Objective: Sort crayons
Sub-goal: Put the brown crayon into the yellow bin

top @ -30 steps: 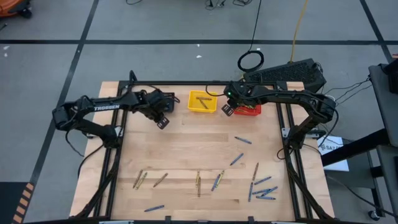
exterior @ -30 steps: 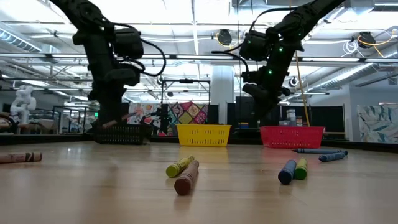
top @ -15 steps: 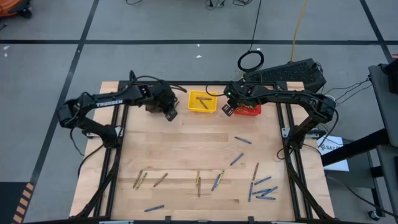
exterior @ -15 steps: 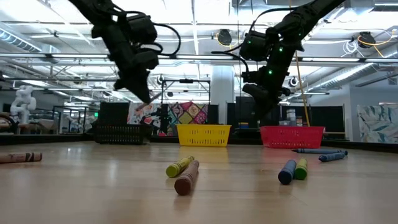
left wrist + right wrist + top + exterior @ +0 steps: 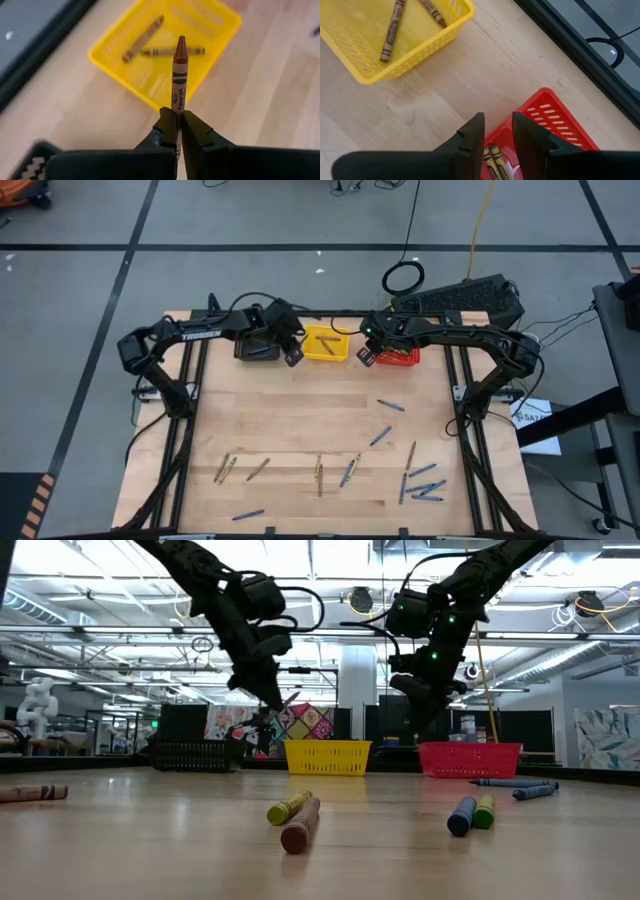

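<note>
Wooden table (image 5: 300, 420) fills the frame centre; yellow basket (image 5: 325, 344) sits upper centre, red basket (image 5: 398, 357) just right of it; left gripper (image 5: 177, 125), clamped on a brown crayon (image 5: 179, 75), hangs beside the yellow basket; right gripper (image 5: 496, 131), fingers parted and empty, hovers over the red basket; loose crayons (image 5: 420, 480) lie lower right.

The left gripper (image 5: 292, 358), clamped on a thin brown wax crayon (image 5: 178, 75), has swung away from the small black mesh basket (image 5: 255, 350) toward the small yellow mesh basket (image 5: 326, 356). It now hangs just beside that basket's near-left corner, with the crayon's tip pointing at it.
</note>
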Robot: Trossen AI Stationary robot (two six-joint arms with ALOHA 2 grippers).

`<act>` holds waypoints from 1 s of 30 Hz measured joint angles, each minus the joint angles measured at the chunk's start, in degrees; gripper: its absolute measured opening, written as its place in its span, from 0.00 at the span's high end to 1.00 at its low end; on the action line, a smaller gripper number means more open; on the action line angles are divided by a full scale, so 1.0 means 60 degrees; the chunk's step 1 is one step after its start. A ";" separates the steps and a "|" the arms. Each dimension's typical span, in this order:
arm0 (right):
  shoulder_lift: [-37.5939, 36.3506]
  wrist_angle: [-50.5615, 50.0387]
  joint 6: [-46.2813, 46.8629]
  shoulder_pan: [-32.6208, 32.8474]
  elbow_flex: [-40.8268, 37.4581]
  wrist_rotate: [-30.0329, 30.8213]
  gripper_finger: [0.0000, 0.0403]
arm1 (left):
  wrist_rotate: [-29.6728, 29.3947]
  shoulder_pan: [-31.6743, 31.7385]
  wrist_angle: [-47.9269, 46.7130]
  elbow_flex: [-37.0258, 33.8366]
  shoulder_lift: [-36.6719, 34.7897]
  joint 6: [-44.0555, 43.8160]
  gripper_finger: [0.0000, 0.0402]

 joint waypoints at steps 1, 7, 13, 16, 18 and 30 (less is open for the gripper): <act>0.0000 0.0004 0.0000 0.0013 0.0000 0.0000 0.79 | 0.0007 0.0052 0.0052 0.0080 0.0064 0.0006 1.00; 0.0000 -0.0038 0.0159 0.0090 0.0000 -0.0008 0.79 | 0.0274 0.0296 0.0833 0.0399 0.0388 0.0006 1.00; 0.0000 -0.0278 0.0211 0.0263 0.0000 -0.0011 0.79 | 0.0397 0.0351 0.1270 0.0399 0.0703 0.0443 1.00; 0.0000 -0.0243 0.0215 0.0291 0.0000 -0.0014 0.79 | 0.0595 0.0343 0.1592 0.0403 0.0921 0.0435 1.00; 0.0000 -0.0240 0.0211 0.0291 0.0000 -0.0011 0.79 | 0.0680 0.0351 0.1649 0.0395 0.1064 0.0432 1.00; 0.0000 -0.0204 0.0215 0.0291 0.0000 -0.0007 0.79 | 0.0687 0.0380 0.1799 0.0648 0.1940 0.0410 0.99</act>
